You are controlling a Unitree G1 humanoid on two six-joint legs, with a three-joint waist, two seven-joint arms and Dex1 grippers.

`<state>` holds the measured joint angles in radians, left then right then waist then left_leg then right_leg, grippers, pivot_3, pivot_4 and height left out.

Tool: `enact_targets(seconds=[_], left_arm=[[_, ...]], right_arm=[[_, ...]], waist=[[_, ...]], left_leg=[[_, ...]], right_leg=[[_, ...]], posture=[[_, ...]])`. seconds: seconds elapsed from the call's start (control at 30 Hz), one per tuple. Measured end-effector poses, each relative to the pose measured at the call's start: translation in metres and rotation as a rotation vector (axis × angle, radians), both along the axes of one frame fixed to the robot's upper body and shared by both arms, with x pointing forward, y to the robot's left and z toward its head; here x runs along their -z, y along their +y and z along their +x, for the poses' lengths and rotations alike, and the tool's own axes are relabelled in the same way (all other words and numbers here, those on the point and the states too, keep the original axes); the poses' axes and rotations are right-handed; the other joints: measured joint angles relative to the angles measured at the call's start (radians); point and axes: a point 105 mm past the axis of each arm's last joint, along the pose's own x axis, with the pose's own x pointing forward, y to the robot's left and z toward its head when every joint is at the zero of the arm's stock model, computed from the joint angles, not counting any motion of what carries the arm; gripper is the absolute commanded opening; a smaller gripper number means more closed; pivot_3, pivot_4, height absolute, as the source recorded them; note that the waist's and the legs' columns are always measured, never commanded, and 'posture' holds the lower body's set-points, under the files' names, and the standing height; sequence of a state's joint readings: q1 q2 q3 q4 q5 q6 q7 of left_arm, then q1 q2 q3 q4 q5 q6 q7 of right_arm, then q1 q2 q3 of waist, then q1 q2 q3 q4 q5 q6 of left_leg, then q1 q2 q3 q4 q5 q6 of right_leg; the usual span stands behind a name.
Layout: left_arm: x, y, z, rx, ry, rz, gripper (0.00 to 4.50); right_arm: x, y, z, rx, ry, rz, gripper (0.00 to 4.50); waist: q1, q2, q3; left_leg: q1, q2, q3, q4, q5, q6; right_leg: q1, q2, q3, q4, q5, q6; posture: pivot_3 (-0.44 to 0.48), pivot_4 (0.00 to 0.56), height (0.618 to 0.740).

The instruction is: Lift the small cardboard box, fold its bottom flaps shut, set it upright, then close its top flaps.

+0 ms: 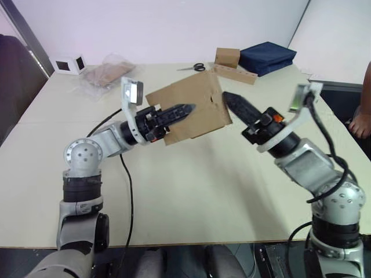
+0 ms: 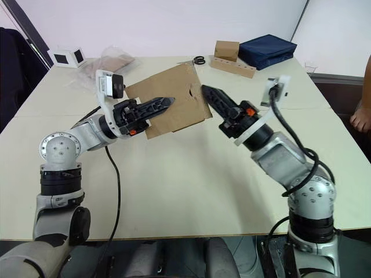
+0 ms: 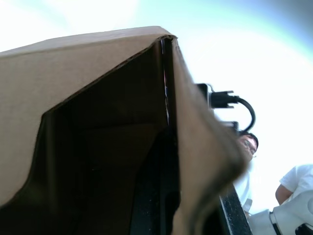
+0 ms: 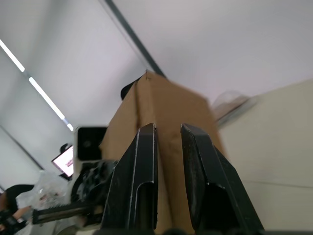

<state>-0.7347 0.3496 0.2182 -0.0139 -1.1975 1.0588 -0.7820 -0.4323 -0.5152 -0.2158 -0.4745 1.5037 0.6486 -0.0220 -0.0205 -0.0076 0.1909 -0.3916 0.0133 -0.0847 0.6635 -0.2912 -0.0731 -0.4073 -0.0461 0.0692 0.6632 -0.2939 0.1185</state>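
The small cardboard box (image 1: 194, 110) is held in the air above the pale surface (image 1: 191, 191), tilted, between the two arms. It is plain brown, and a broad flat side is turned toward the head camera.

The left gripper (image 1: 184, 110) is seen in front of that broad side, its black fingers (image 1: 174, 112) drawn together and pointing toward the box's middle. In the left wrist view the dark open inside of the box (image 3: 98, 161) is looked into from close by, with a cardboard wall (image 3: 195, 147) running alongside the fingers. Cardboard is pinched by this gripper, which holds the box up.

The right gripper (image 1: 229, 99) is met at the box's right edge. In the right wrist view its two fingers (image 4: 142, 181) are parted by a narrow gap, and a brown edge of the box (image 4: 161, 122) is seen running into that gap, but nothing is grasped there yet.

At the far side of the surface, well apart from the held box, a second brown box (image 1: 226, 57) is set on a long cardboard strip (image 1: 235, 74), with scissors (image 1: 196, 67) just beside it and a dark blue folded bag (image 1: 267, 57) behind. At the far left a bundle wrapped in clear plastic (image 1: 106, 73) lies near a small white box (image 1: 69, 63). A person's hand (image 1: 360, 123) is seen at the right border.
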Motion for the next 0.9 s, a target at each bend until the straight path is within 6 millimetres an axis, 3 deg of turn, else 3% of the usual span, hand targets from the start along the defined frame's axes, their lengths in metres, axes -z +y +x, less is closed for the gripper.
enact_targets(seconds=[0.1,0.23,0.27,0.33,0.4,0.6,0.9], left_arm=[[0.000,0.001,0.000,0.001,-0.002,0.001,0.00],[0.000,0.000,0.000,0.002,-0.002,0.002,0.00],[0.000,0.001,0.000,0.001,-0.003,0.002,0.00],[-0.001,0.001,0.000,0.001,-0.004,0.003,0.00],[-0.001,0.000,0.000,0.002,-0.006,0.003,0.00],[-0.003,0.000,-0.001,0.009,-0.014,0.004,0.00],[-0.001,-0.001,-0.001,0.009,-0.015,0.018,0.00]], right_arm=[[0.000,-0.012,0.006,0.031,0.001,0.007,0.77],[0.002,-0.013,0.008,0.040,-0.005,-0.005,0.77],[0.003,-0.011,0.008,0.038,-0.005,-0.010,0.77],[0.007,-0.003,0.008,0.024,-0.004,-0.033,0.26],[0.009,0.004,0.006,0.004,-0.007,-0.050,0.06],[0.007,0.030,-0.007,-0.076,-0.055,-0.092,0.06],[0.008,0.025,-0.006,-0.053,-0.078,-0.167,0.06]], waist=[[0.000,0.000,0.000],[-0.001,0.000,0.000],[-0.001,0.000,0.000],[-0.001,0.000,0.000],[-0.001,0.000,0.000],[0.000,0.000,0.000],[0.000,0.000,0.000]], left_leg=[[0.000,0.000,0.000,0.000,0.000,0.000],[0.000,0.000,0.000,0.000,0.000,0.000],[0.000,0.000,0.000,0.000,0.000,0.000],[0.000,0.000,0.000,0.000,0.000,0.000],[0.000,0.000,0.000,0.000,0.000,0.000],[0.000,0.000,0.000,0.000,0.000,0.000],[0.000,0.000,0.000,0.000,0.000,0.000]], right_leg=[[0.000,0.000,0.000,0.000,0.000,0.000],[0.000,0.000,0.000,0.000,0.000,0.000],[0.000,0.000,0.000,0.000,0.000,0.000],[0.000,0.000,0.000,0.000,0.000,0.000],[0.000,0.000,0.000,0.000,0.000,0.000],[0.000,0.000,0.000,0.000,0.000,0.000],[0.000,0.000,0.000,0.000,0.000,0.000]], posture=[[0.000,0.150,0.740],[0.000,0.150,0.740],[0.000,0.150,0.740],[0.000,0.150,0.740],[0.000,0.150,0.740],[0.000,0.150,0.740],[0.000,0.150,0.740]])
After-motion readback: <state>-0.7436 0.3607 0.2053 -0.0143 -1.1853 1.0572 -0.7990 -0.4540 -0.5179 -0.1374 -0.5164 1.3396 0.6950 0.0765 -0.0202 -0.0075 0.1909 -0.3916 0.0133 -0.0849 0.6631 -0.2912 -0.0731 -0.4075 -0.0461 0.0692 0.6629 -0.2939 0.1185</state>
